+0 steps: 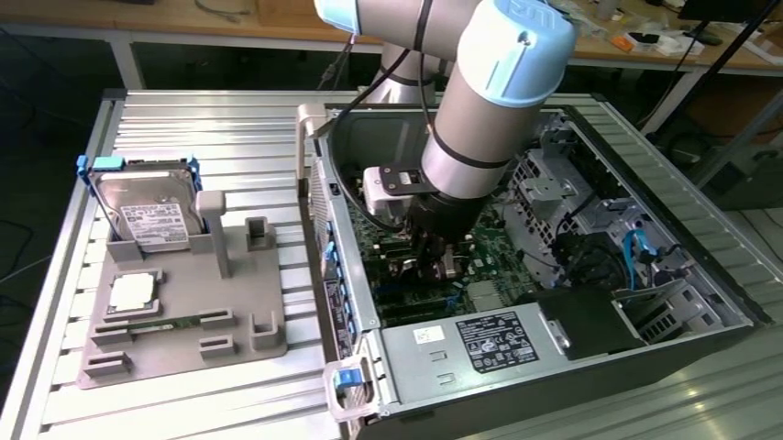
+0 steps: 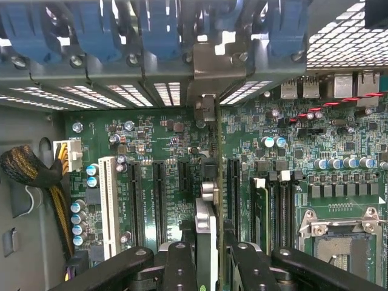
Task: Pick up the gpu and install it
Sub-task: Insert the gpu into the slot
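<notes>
The gpu stands on edge between my fingers, seen from above as a thin strip running across the green motherboard. Its silvery metal bracket sits against the case's rear slot wall, under the blue latches. My gripper is shut on the card, with one black finger on each side of it. The card lines up with the black expansion slots beside the white slot; whether it is seated I cannot tell. In the exterior view my gripper reaches down inside the open computer case.
A grey fixture at the exterior view's left holds a silver hard drive, a processor chip and a green memory stick. Inside the case are a sleeved cable bundle, a processor socket and the power supply.
</notes>
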Robot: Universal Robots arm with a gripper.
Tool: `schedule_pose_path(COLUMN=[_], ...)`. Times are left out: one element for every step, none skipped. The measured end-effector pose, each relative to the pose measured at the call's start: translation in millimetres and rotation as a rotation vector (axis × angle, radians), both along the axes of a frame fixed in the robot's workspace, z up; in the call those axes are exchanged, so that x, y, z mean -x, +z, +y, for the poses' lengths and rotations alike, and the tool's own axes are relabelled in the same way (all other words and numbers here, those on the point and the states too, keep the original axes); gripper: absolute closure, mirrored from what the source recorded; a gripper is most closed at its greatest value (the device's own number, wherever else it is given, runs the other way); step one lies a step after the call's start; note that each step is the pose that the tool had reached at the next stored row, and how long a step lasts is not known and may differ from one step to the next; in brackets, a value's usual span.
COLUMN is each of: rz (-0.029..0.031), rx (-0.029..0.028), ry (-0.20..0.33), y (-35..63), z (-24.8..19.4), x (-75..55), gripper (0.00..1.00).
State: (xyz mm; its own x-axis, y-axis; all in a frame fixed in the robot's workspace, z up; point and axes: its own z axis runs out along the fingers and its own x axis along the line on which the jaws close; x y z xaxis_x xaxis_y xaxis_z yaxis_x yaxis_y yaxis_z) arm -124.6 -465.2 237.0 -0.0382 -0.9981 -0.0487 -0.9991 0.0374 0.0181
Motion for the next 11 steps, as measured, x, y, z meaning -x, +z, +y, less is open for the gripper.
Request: schedule_pose_path(rz=[-0.0002,-0.0006,-0.0007,-0.0007,-0.0007,-0.0007,-0.0008,-0.0009,-0.0017,-0.0059,-0.0055], rx=[-0.0003,-0.001,-0.0012,-0.0012,-0.0013,-0.0013,-0.0013,-0.0012,-0.0029,-0.0073,-0.0026], ry=[0.0,0.0,0.0,0.0,0.0,0.0,0.0,0.0,0.0,-0.001,-0.001], y=[-0.2,-0.6,-0.7,-0.6,-0.7,-0.7,-0.7,-0.7,-1.1,-3.1,-0.9], z=[0.0,-0.1,-0.1,-0.1,-0.1,-0.1,-0.1,-0.1,0.2,0.6,0.4], x=[0.0,0.0,0.0,0.0,0.1,0.0,0.1,0.2,0.6,1.1,1.3], gripper=[0.73,0.73,0.73,0.73,0.73,0.73,0.73,0.73,0.72,0.72,0.72])
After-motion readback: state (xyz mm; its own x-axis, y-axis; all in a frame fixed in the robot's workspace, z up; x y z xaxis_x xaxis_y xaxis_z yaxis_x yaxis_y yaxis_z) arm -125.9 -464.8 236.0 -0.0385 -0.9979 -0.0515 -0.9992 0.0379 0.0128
